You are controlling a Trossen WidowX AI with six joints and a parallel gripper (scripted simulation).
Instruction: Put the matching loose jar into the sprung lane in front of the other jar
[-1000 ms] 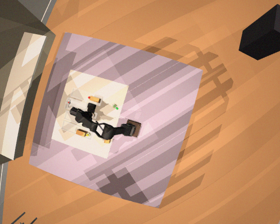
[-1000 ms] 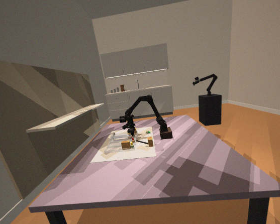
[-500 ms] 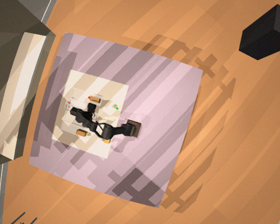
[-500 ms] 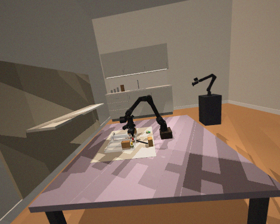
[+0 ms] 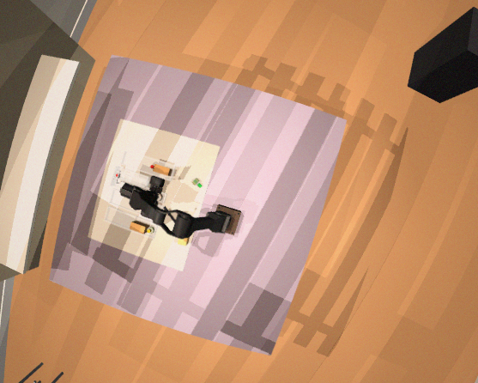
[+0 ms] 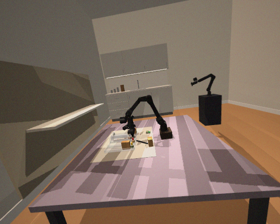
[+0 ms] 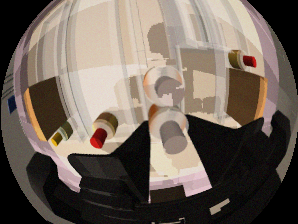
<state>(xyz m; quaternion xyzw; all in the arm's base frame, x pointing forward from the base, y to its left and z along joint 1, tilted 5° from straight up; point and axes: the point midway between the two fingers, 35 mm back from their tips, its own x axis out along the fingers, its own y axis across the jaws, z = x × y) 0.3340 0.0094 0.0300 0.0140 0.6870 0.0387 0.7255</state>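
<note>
My gripper (image 7: 166, 121) (image 6: 131, 135) is shut on a grey-lidded jar (image 7: 173, 138), its two black fingers on either side of it. Another grey-lidded jar (image 7: 164, 85) stands directly behind it, in line, in the clear-walled middle lane. The two jars overlap in the wrist view, so I cannot tell whether they touch. The held jar's base and the low front stop are hidden, and I cannot tell whether it rests on the lane floor. The pusher plate is not clearly visible. A red-lidded jar (image 7: 104, 129) (image 6: 132, 139) stands to the left of the held jar in the wrist view.
Side lanes hold orange-brown blocks (image 5: 161, 169) (image 5: 137, 227) with a red-lidded jar (image 7: 242, 60) and a yellow-lidded jar (image 7: 60, 133) (image 5: 150, 230) beside them. A green-lidded jar (image 5: 197, 183) (image 6: 148, 132), a yellow-topped block (image 6: 150, 142) and a black rod (image 6: 142, 142) are on the cream mat (image 6: 144, 153).
</note>
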